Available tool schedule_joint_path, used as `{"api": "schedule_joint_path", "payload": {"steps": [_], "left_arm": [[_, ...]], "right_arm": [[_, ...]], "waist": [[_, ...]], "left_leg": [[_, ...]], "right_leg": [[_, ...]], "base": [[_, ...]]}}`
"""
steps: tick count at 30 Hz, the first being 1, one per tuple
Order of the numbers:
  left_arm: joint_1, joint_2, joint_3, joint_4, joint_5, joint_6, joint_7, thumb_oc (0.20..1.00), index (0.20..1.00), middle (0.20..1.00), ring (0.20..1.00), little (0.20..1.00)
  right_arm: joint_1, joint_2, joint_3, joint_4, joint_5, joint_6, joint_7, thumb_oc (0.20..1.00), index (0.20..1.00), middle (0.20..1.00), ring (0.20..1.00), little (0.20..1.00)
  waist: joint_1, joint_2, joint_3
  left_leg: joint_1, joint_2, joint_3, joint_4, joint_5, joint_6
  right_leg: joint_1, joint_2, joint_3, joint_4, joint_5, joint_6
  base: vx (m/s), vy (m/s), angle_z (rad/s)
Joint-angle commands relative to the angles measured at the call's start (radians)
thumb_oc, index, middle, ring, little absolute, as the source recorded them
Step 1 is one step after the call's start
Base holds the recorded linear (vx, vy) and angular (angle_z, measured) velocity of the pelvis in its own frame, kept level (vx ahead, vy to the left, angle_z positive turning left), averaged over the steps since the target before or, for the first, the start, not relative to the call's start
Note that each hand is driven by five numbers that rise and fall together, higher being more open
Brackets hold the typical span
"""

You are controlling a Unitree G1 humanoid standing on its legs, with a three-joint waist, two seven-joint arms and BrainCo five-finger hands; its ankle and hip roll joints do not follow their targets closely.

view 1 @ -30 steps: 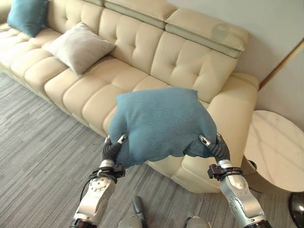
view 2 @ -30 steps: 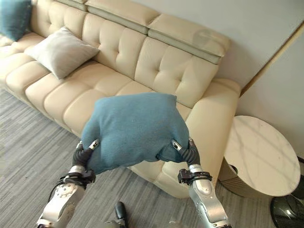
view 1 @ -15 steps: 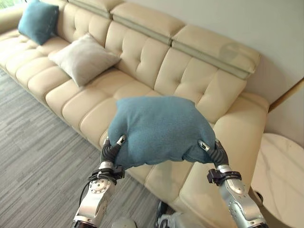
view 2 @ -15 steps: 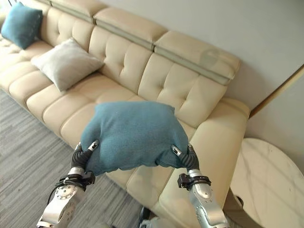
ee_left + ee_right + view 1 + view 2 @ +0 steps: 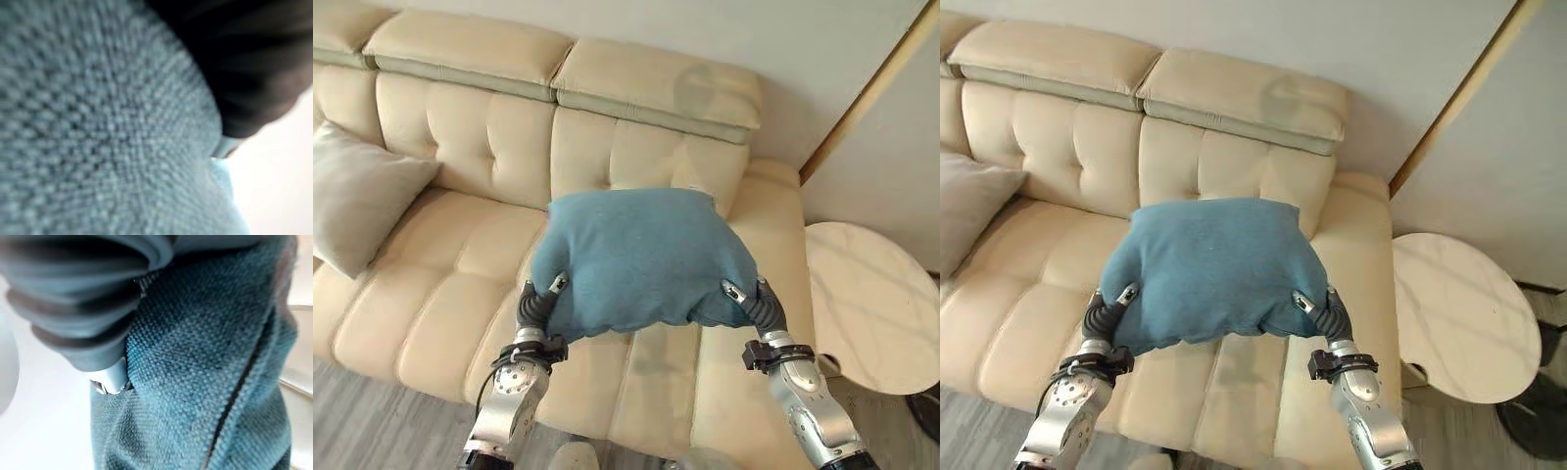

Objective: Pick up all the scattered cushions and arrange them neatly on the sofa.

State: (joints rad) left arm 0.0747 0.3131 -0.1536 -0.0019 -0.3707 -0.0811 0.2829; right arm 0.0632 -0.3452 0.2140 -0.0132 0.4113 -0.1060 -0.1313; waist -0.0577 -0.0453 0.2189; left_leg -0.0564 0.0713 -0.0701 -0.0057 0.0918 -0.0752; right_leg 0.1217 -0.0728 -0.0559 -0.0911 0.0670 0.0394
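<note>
The teal cushion (image 5: 638,257) is carried in the air above the seat at the right end of the cream sofa (image 5: 440,294) — not yet set down. The left hand (image 5: 536,305) and right hand (image 5: 756,304) each clamp a lower corner, fingers curled into the fabric. A grey cushion (image 5: 352,206) already rests on the sofa further left. Remaining, by judgement: placement of this cushion — others cannot be confirmed.

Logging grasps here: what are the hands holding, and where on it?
The blue cushion, carried between both hands: left hand at its lower left corner, right hand at its lower right corner.
</note>
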Motion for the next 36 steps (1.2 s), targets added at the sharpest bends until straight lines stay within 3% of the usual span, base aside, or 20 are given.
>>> {"api": "schedule_joint_path", "payload": {"steps": [1,12,16,19,24,26,29,31,32,33,34,36], "left_arm": [[-0.022,0.028,0.031,-0.123,0.045,-0.113,-0.002,0.200,0.200,0.200,0.200,0.200],[-0.058,0.048,0.006,-0.085,0.078,-0.098,0.000,0.200,0.200,0.200,0.200,0.200],[-0.170,0.090,-0.035,-0.022,0.158,-0.091,0.026,0.200,0.200,0.200,0.200,0.200],[-0.353,0.128,-0.093,0.052,0.208,-0.105,0.073,0.200,0.200,0.200,0.200,0.200],[-0.891,0.226,-0.260,0.326,0.286,-0.130,0.228,0.200,0.200,0.200,0.200,0.200],[-0.996,0.280,-0.273,0.394,0.349,-0.127,0.273,0.200,0.200,0.200,0.200,0.200],[-1.080,0.282,-0.289,0.478,0.397,-0.109,0.336,0.200,0.200,0.200,0.200,0.200],[-1.223,0.273,-0.346,0.643,0.455,-0.062,0.400,0.200,0.200,0.200,0.200,0.200],[-1.228,0.273,-0.348,0.647,0.454,-0.063,0.400,0.200,0.200,0.200,0.200,0.200],[-1.268,0.276,-0.369,0.699,0.467,-0.048,0.406,0.504,0.504,0.504,0.504,0.504],[-1.410,0.290,-0.454,0.873,0.493,0.011,0.392,1.000,1.000,1.000,1.000,1.000],[-1.462,0.290,-0.502,0.954,0.505,0.028,0.370,1.000,1.000,1.000,1.000,1.000]], "right_arm": [[-0.036,0.025,-0.015,-0.101,-0.034,-0.085,0.005,0.200,0.200,0.200,0.200,0.200],[-0.057,0.056,0.012,-0.076,-0.061,-0.068,-0.008,0.200,0.200,0.200,0.200,0.200],[-0.152,0.051,0.045,-0.021,-0.134,-0.065,-0.057,0.200,0.200,0.200,0.200,0.200],[-0.307,0.045,0.079,0.052,-0.172,-0.070,-0.114,0.200,0.200,0.200,0.200,0.200],[-0.800,0.024,0.163,0.311,-0.249,-0.085,-0.298,0.200,0.200,0.200,0.200,0.200],[-0.919,0.005,0.153,0.368,-0.280,-0.102,-0.365,0.200,0.200,0.200,0.200,0.200],[-1.017,-0.001,0.159,0.419,-0.337,-0.111,-0.435,0.200,0.200,0.200,0.200,0.200],[-1.143,-0.009,0.185,0.567,-0.370,-0.100,-0.517,0.200,0.200,0.200,0.200,0.200],[-1.147,-0.010,0.185,0.571,-0.369,-0.102,-0.517,0.347,0.347,0.347,0.347,0.347],[-1.179,-0.013,0.199,0.634,-0.348,-0.099,-0.516,1.000,1.000,1.000,1.000,1.000],[-1.279,-0.073,0.279,0.855,-0.336,-0.031,-0.500,1.000,1.000,1.000,1.000,1.000],[-1.313,-0.093,0.311,0.920,-0.346,-0.011,-0.488,1.000,1.000,1.000,1.000,1.000]], "waist": [[0.005,-0.003,-0.081],[-0.005,-0.013,-0.101],[-0.007,-0.014,-0.091],[-0.010,-0.012,-0.047],[0.003,-0.003,0.068],[0.014,0.008,0.090],[0.019,0.018,0.111],[0.022,0.030,0.150],[0.022,0.030,0.149],[0.024,0.032,0.155],[0.022,0.038,0.177],[0.018,0.038,0.184]], "left_leg": [[0.036,0.026,0.059,-0.070,-0.073,-0.017],[0.086,-0.002,0.142,-0.082,-0.112,0.023],[0.081,-0.004,0.161,-0.078,-0.118,0.026],[0.019,-0.001,0.165,-0.051,-0.115,0.026],[-0.251,-0.006,0.145,0.097,-0.115,0.021],[-0.333,-0.014,0.132,0.137,-0.113,0.020],[-0.410,-0.020,0.116,0.171,-0.108,0.018],[-0.515,-0.024,0.096,0.225,-0.112,0.017],[-0.521,-0.024,0.095,0.229,-0.113,0.017],[-0.546,-0.025,0.092,0.238,-0.112,0.017],[-0.619,-0.029,0.077,0.258,-0.102,0.016],[-0.642,-0.029,0.075,0.264,-0.097,0.015]], "right_leg": [[-0.072,-0.019,0.015,0.065,-0.155,0.059],[-0.082,-0.060,0.068,0.032,-0.112,0.093],[-0.102,-0.068,0.079,0.033,-0.109,0.102],[-0.169,-0.071,0.094,0.058,-0.105,0.102],[-0.428,-0.067,0.110,0.189,-0.088,0.099],[-0.500,-0.068,0.104,0.226,-0.093,0.096],[-0.569,-0.068,0.101,0.260,-0.099,0.093],[-0.678,-0.068,0.098,0.331,-0.112,0.088],[-0.683,-0.068,0.098,0.334,-0.113,0.088],[-0.708,-0.068,0.102,0.342,-0.114,0.087],[-0.777,-0.065,0.099,0.377,-0.113,0.085],[-0.798,-0.064,0.096,0.383,-0.112,0.084]], "base": [[0.06,0.230,-0.32],[0.03,0.068,-0.17],[0.00,0.006,-0.08],[-0.17,-0.014,-0.09],[-0.33,-0.057,-0.02],[-0.10,-0.061,-0.12],[-0.10,-0.069,-0.08],[-0.10,-0.058,0.01],[-0.05,-0.022,-0.02],[-0.05,-0.071,0.09],[-0.06,-0.103,0.12],[-0.02,-0.066,0.35]]}}
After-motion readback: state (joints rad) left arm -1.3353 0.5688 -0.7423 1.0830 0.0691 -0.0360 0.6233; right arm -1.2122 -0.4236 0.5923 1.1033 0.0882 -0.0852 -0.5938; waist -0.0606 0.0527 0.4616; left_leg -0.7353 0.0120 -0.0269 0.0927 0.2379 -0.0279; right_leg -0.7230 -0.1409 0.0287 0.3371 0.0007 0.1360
